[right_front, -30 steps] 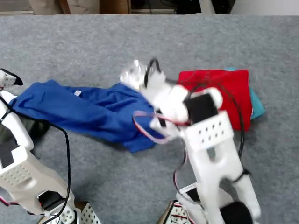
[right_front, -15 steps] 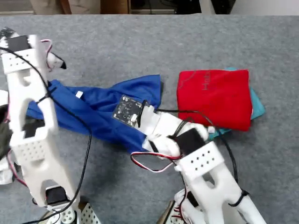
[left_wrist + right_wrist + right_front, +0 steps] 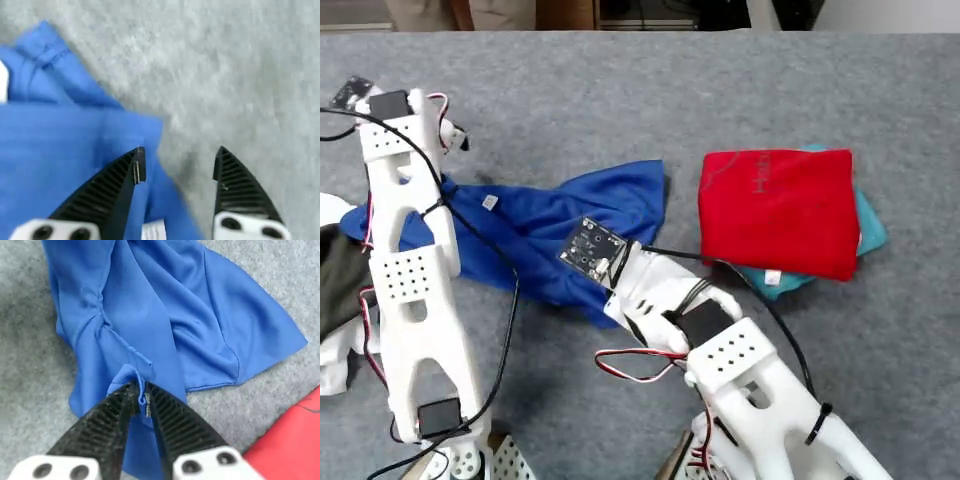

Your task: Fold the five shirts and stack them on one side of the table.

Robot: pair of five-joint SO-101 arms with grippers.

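The red shirt (image 3: 778, 210) lies folded on the teal shirt (image 3: 870, 232) at one side; the blue shirt (image 3: 560, 235) sprawls unfolded mid-table. My right gripper (image 3: 141, 390) pinches a fold of it, and my left gripper (image 3: 179, 160) gapes open, empty, over its edge.

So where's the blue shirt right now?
In the high view the blue shirt lies rumpled left of centre, beside the folded red shirt, with the right gripper pinching a fold of it.
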